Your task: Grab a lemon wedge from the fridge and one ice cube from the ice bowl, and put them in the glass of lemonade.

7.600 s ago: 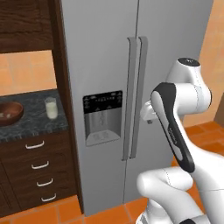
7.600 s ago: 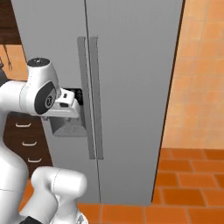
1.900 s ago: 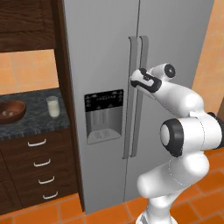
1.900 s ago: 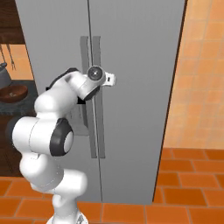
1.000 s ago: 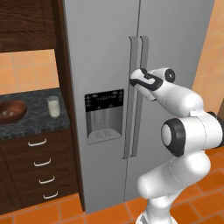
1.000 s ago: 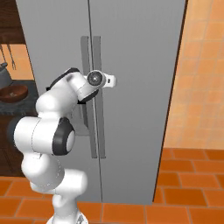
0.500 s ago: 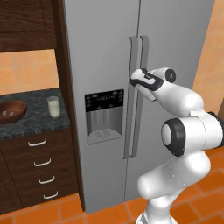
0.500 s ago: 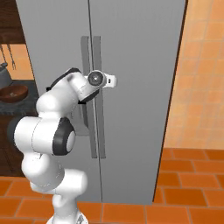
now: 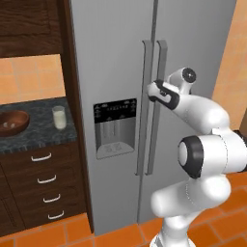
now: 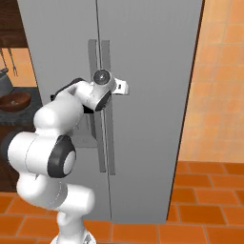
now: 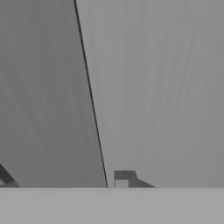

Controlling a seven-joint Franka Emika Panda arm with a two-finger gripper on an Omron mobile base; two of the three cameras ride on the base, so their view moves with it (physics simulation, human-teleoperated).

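You have the gripper (image 9: pixel 153 91) pressed up at the fridge (image 9: pixel 116 58), level with the upper part of its 2 long vertical handles and right at the right door's handle (image 9: pixel 160 72). From the right base view the hand (image 10: pixel 102 88) sits over both handles. You cannot tell how wide the jaws stand, but they hold the right door's handle. The right door is slightly open, the left one closed. On the dark counter (image 9: pixel 34 137) left of the fridge, the glass of lemonade (image 9: pixel 59 117) stands just beside the wooden ice bowl (image 9: pixel 13 122), which holds pale cubes.
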